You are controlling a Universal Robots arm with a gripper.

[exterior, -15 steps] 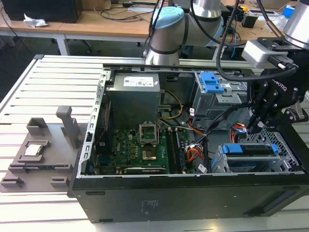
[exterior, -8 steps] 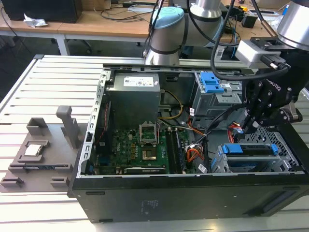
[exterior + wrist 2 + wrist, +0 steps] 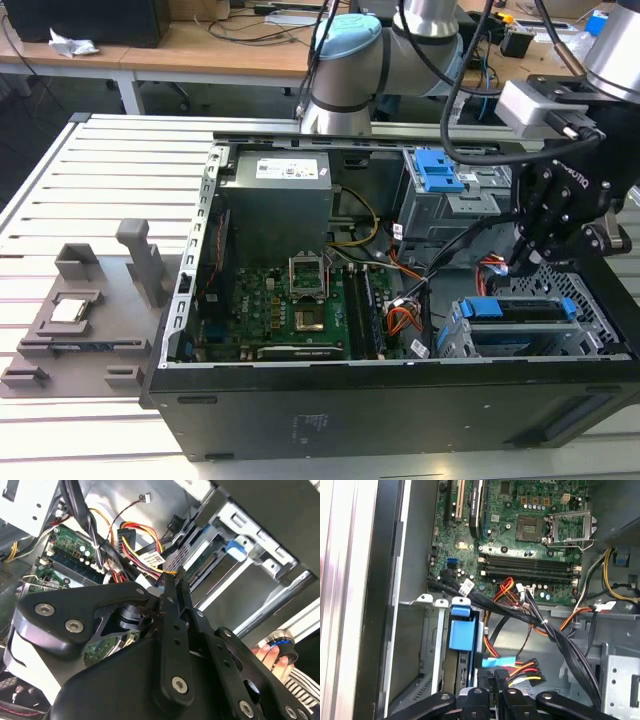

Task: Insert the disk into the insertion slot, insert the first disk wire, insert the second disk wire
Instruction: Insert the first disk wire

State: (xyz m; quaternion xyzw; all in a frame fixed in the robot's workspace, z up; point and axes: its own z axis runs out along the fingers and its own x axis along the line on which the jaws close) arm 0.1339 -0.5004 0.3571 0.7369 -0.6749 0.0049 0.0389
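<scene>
At the exterior view's left, grey plastic fixture blocks (image 3: 95, 310) are lying on a white slatted metal table (image 3: 120, 170), just beside an open black computer case (image 3: 380, 410). Inside the case, towards the middle of the frame, a green motherboard (image 3: 290, 305) is lying flat on the floor. A grey boxy power supply (image 3: 275, 200) is sitting just above it in the frame.

Further right, near the upper right, a taller grey metal cage with a blue latch (image 3: 435, 170) is standing against the far wall of the case. At the lower right, the flat rectangular disk (image 3: 520, 308), framed by a bright blue plastic carrier, is sitting inside the low grey perforated sheet-metal insertion slot (image 3: 455, 340). The blue ends of the carrier are showing at both sides.

The black gripper (image 3: 522, 258) is hanging just above the far edge of the slot, near a bundle of red, orange and yellow wires (image 3: 490, 268). In both wrist views its fingers (image 3: 172, 615) are nearly closed. In the first wrist view their tips are lying just beside a black connector (image 3: 522, 672) and a pale blue flat strip (image 3: 497, 662). Whether they are pinching anything cannot be told.

In the second wrist view a person's hand (image 3: 270, 657) with a striped sleeve (image 3: 300, 687) is touching a round dark knob with a blue ring (image 3: 281, 644).
</scene>
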